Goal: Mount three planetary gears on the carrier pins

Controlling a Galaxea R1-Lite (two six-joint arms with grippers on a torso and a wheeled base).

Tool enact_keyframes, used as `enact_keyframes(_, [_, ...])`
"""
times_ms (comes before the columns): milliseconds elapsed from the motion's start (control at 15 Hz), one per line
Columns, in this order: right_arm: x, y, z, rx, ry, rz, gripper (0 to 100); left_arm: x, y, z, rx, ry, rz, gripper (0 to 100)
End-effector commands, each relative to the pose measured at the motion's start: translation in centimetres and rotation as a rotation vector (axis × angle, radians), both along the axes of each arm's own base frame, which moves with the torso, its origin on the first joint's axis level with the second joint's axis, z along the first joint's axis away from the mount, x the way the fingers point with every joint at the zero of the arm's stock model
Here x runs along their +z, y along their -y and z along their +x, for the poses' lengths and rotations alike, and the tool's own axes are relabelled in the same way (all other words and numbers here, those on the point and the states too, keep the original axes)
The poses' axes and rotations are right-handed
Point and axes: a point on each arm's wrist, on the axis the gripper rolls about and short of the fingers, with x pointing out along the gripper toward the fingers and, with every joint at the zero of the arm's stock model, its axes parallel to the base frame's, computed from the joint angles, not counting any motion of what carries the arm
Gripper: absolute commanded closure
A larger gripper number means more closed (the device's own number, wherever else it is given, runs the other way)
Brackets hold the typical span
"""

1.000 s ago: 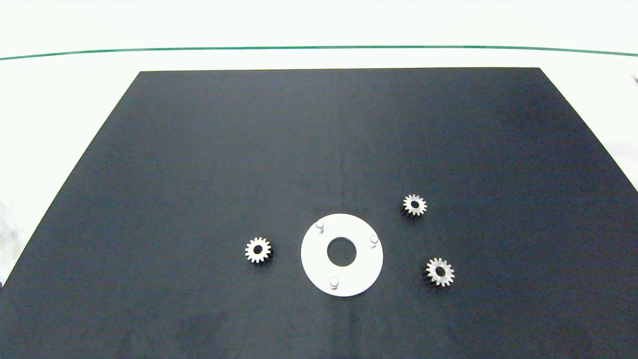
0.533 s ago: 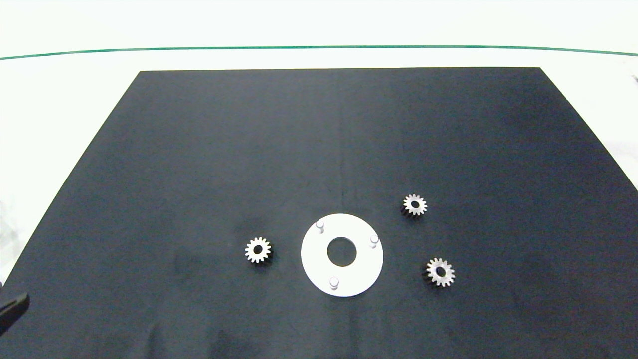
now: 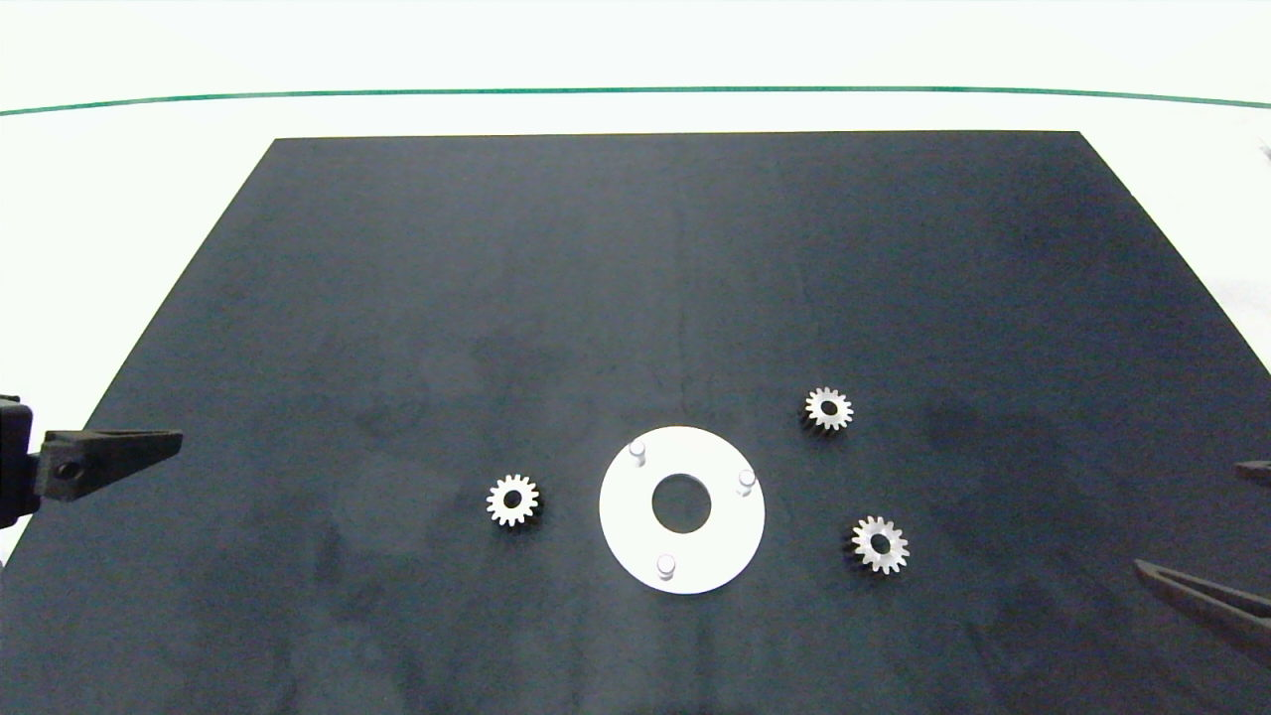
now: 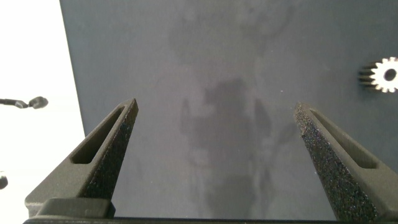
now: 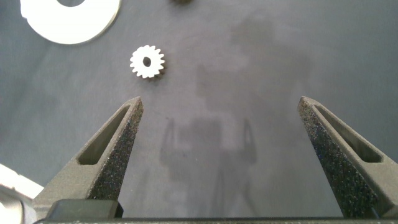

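Note:
A flat white disc (image 3: pixel 616 526) lies on the black mat, carrying three carrier pins (image 3: pixel 637 452) (image 3: pixel 747 480) (image 3: pixel 665 566), all bare. Three small silver planetary gears lie flat on the mat. One gear (image 3: pixel 513 500) is left of the disc, one (image 3: pixel 828 408) is to its upper right and one (image 3: pixel 880 544) to its lower right. My left gripper (image 3: pixel 149 447) sits at the mat's left edge, open and empty, far from the left gear (image 4: pixel 385 73). My right gripper (image 3: pixel 1187 516) is at the right edge, open and empty, short of the lower-right gear (image 5: pixel 147 61) and the disc (image 5: pixel 93 22).
The black mat (image 3: pixel 675 278) covers most of a white table (image 3: pixel 119 199). A thin green line (image 3: pixel 635 92) runs across the far side of the table.
Both grippers have come into the head view. The left one has moved up and inward along the left edge, and the right one has appeared at the right edge. Gears and disc have not moved.

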Motion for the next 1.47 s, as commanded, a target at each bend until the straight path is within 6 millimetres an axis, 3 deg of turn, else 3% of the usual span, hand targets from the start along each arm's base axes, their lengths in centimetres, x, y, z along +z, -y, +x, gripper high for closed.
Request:
enact_keyframes(67, [-1.0,-3.5,4.1,0.136,-0.12,-0.105,0,-0.4,0.0,0.8,0.001,-0.037,0.002,0])
enact_keyframes(400, [-3.3,-6.9,5.9,0.222,-0.221,-0.198,0,-0.5,0.0,0.7,0.0,-0.055,0.003,0])
enact_keyframes(733, [-5.7,-9.2,9.2,0.215,-0.265,-0.23,0,-0.5,0.0,0.5,-0.001,-0.051,0.003,0])
enact_keyframes(1133, [-6.9,-10.0,10.3,0.196,-0.287,-0.259,0,-0.5,0.1,0.2,-0.01,-0.055,0.005,0])
enact_keyframes(1467, [-7.1,-10.0,10.4,0.193,-0.294,-0.263,10,-0.4,0.1,0.0,-0.012,-0.054,0.006,0])
